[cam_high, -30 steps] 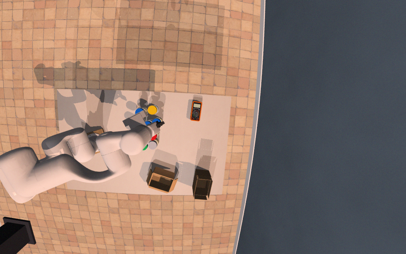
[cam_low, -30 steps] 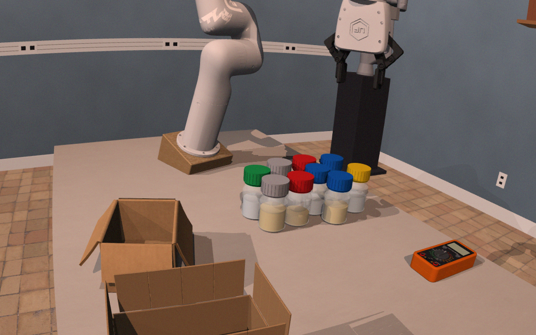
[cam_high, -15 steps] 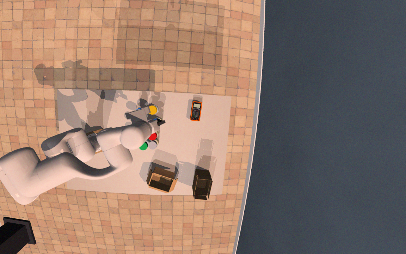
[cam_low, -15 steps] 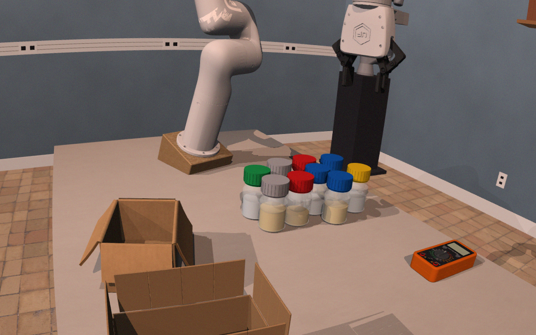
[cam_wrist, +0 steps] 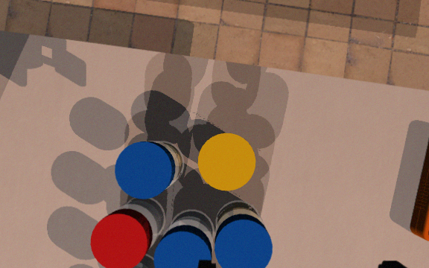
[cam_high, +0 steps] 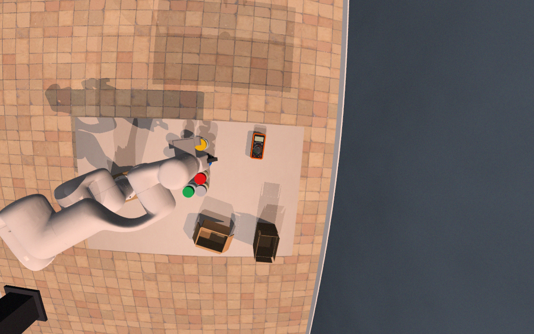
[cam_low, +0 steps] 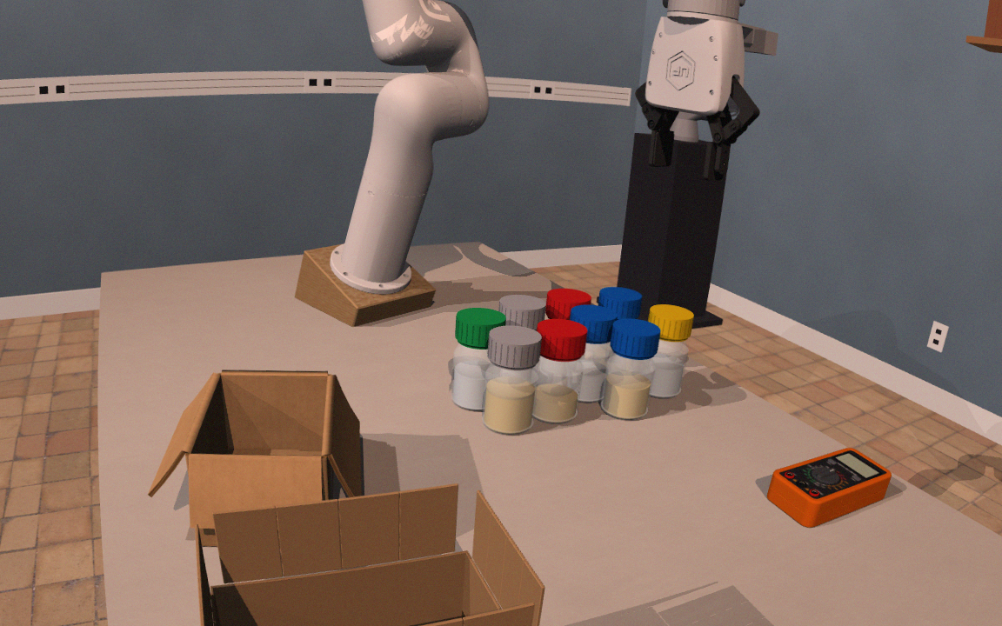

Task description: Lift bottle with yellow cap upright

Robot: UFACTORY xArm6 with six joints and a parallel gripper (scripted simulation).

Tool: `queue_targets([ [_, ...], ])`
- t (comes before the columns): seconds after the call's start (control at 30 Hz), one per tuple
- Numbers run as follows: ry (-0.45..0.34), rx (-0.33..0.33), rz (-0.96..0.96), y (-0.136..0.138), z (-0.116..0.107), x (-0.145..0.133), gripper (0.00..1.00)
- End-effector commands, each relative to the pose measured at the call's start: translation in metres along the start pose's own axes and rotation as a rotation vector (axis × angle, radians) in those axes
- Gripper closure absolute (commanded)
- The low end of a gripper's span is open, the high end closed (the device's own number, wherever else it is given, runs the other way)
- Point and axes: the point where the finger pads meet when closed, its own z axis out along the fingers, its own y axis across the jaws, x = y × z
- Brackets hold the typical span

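The bottle with the yellow cap (cam_low: 670, 349) stands upright at the right end of a tight cluster of bottles. It shows from above in the wrist view (cam_wrist: 226, 161) and in the overhead view (cam_high: 200, 144). Blue-capped bottles (cam_low: 634, 365) (cam_wrist: 144, 169) and red-capped ones (cam_low: 560, 367) stand close beside it. My gripper (cam_low: 690, 151) hangs open and empty high above the yellow cap, fingers pointing down. The arm hides part of the cluster in the overhead view.
An orange multimeter (cam_low: 827, 484) lies on the table to the right of the bottles. Two open cardboard boxes (cam_low: 259, 443) (cam_low: 364, 560) stand at the front left. A black pedestal (cam_low: 671, 222) stands behind the bottles. The table edge runs just past the yellow cap.
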Motion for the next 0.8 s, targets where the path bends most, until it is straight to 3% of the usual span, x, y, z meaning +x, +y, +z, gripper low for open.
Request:
queue_targets([
  [0.0,-0.004,-0.006,0.073,0.001,0.001,0.007,0.21],
  [0.23,-0.002,-0.004,0.084,0.0,0.002,0.008,0.21],
  [0.53,-0.004,-0.006,0.272,-0.002,0.009,0.026,0.21],
  [0.77,-0.004,-0.006,0.272,-0.002,0.009,0.026,0.21],
])
